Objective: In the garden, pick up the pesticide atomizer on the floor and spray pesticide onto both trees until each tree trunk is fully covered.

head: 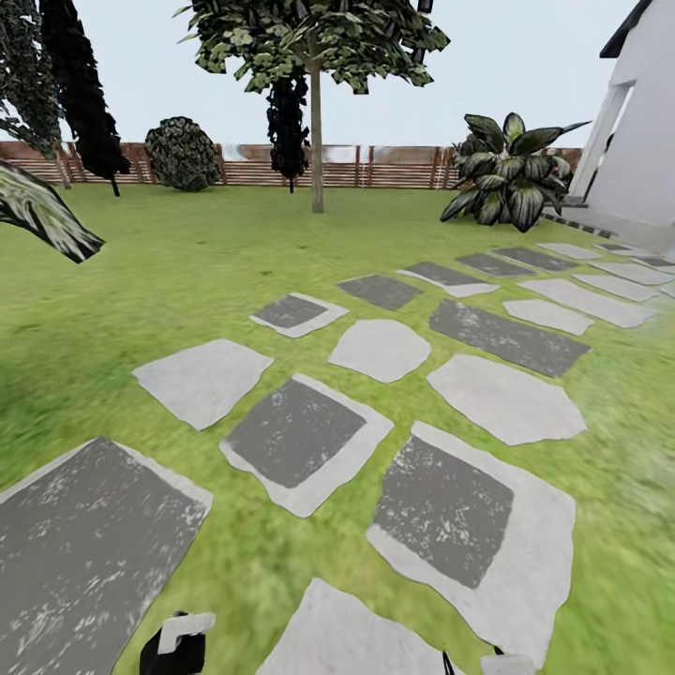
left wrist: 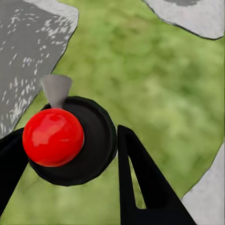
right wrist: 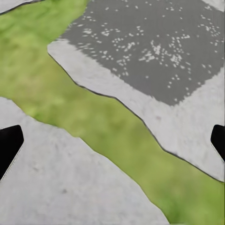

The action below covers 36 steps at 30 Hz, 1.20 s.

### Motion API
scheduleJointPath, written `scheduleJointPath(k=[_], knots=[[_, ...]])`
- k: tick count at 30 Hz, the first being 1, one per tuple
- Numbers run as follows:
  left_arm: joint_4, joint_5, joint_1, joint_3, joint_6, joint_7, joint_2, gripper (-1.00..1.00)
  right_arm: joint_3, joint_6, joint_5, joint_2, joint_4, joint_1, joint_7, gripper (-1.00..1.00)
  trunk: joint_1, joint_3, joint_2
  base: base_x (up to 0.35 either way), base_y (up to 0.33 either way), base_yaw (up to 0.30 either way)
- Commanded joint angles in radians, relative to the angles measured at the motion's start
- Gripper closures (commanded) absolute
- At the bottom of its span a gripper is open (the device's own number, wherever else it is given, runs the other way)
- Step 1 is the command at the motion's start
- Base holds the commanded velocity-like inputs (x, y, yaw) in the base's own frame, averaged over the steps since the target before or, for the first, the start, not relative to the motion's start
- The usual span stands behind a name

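Observation:
The pesticide atomizer [left wrist: 53, 137] sits between the black fingers [left wrist: 140, 183] of my left gripper [left wrist: 68, 150], which is shut on it; its red top faces the camera above the dark round body. In the head view the left gripper [head: 176, 645] hangs low over the lawn at the bottom edge. My right gripper [right wrist: 115, 140] is open, with nothing between its tips, above a pale stepping stone [right wrist: 56, 178]. One tree [head: 309, 37] stands far ahead on the lawn, and its pale trunk [head: 317, 141] rises in front of the fence.
Grey and pale stepping stones [head: 295, 431] cross the green lawn towards a white house [head: 637, 141] at the right. A broad-leaved plant [head: 511, 173] grows beside the house. A brown slat fence [head: 394, 167], a round bush [head: 183, 155] and black cone trees [head: 80, 84] line the back.

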Motion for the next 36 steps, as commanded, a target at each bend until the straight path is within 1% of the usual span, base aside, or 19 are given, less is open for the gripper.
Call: scheduleJointPath(k=[1,9,36], knots=[[0.000,0.000,0.000,0.000,0.000,-0.001,0.000,1.00,0.000,0.000,0.000,0.000,0.000,0.000,0.000,-1.00,0.000,0.001,0.000,0.338,0.000,0.022],[0.000,0.000,0.000,0.000,0.000,-0.001,-0.001,1.00,0.000,0.000,0.000,0.001,0.000,0.000,0.000,-1.00,0.000,0.010,0.000,0.338,0.000,0.053],[0.000,0.001,0.000,0.000,0.000,-0.001,-0.001,1.00,0.000,0.000,0.000,0.002,0.000,0.000,0.000,-1.00,0.000,0.010,0.000,0.338,0.000,0.002]])
